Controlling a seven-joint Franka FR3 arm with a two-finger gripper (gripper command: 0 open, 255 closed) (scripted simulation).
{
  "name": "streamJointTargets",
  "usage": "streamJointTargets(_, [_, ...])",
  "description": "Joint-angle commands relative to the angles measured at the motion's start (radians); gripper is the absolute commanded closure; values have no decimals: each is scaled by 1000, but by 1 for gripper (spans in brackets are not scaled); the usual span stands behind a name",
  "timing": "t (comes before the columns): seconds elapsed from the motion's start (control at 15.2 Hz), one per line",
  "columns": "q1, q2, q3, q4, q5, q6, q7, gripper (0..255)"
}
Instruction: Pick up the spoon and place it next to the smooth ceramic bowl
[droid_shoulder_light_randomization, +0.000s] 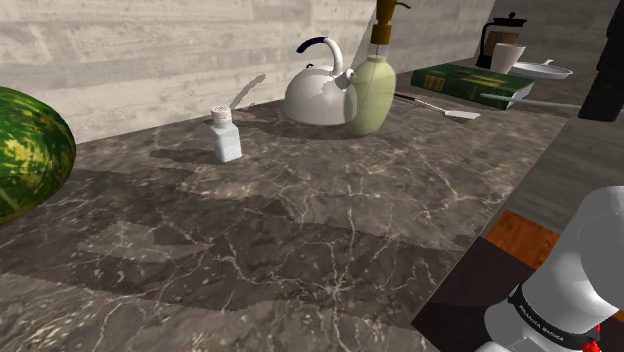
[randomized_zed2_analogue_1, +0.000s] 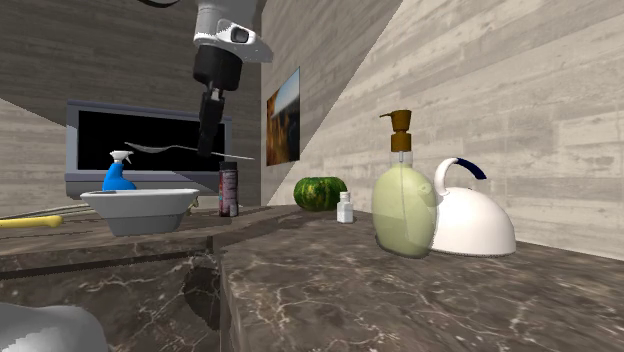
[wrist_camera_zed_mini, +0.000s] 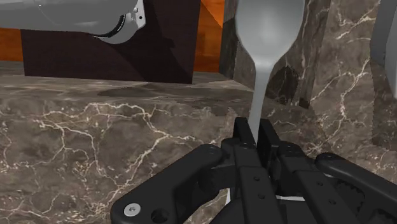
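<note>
Grey, the spoon (wrist_camera_zed_mini: 267, 32) is clamped by its handle between the tool's (wrist_camera_zed_mini: 254, 130) black fingers. Its scoop is cut off at the wrist view's edge. In the second exterior view it is held level in the air, higher than the white bowl (randomized_zed2_analogue_1: 140, 210) on the marbled bench (randomized_zed2_analogue_1: 400, 300); whether directly over it cannot be told. A blue spray bottle (randomized_zed2_analogue_1: 117, 178) is half hidden behind the bowl.

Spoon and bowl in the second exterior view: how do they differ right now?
The spoon hangs in the air, clasped by the gripper; the bowl rests on the counter. The spoon is thin and lies level; the bowl is wide and stands upright. Both look pale grey.
</note>
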Motion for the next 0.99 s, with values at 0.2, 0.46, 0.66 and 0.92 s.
streamJointTargets(0.2, [19, -76, 82, -4, 102, -24, 122, 255])
streamJointTargets(0.46, [29, -114, 148, 16, 182, -37, 219, 255])
streamJointTargets(0.66, [34, -134, 199, 42, 243, -42, 294, 255])
streamJointTargets(0.92, [34, -150, 271, 90, 323, -44, 397, 255])
